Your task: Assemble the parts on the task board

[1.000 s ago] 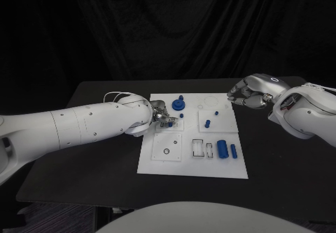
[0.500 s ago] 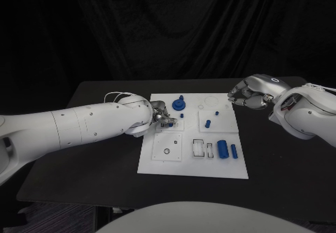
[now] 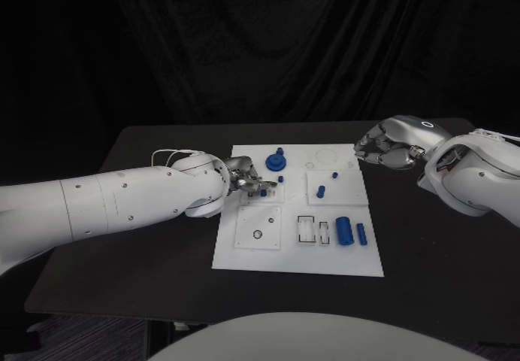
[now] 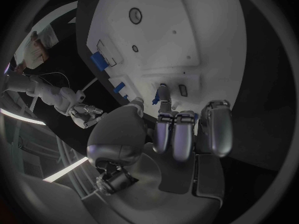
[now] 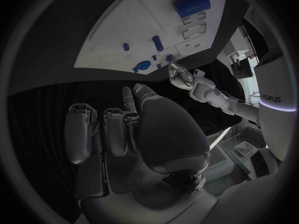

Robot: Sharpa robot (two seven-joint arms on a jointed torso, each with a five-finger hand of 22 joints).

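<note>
While your left hand (image 3: 247, 183) works over the task board (image 3: 299, 259), near its left edge, keep the motion small and straight up. Its fingertips (image 4: 163, 90) are bunched together over a small square recess, and in the wrist view a small blue piece appears to sit between them; I judge it to be standing in the small block, not held, though the piece is too small to be sure. Lift the fingertips clear of the block, leaving the piece in it, and do not sweep sideways: the blue knob (image 3: 276, 160) and a short blue peg (image 3: 281, 180) stand just beside the hand. The other loose parts, a large blue cylinder (image 3: 343, 229) and a slimmer blue bar (image 3: 361, 234), lie toward the board's right side. Your right hand (image 3: 382, 151) hovers off the board's far right corner above the counter (image 3: 130, 256), fingers curled in with nothing in them; leave it parked there.
</note>
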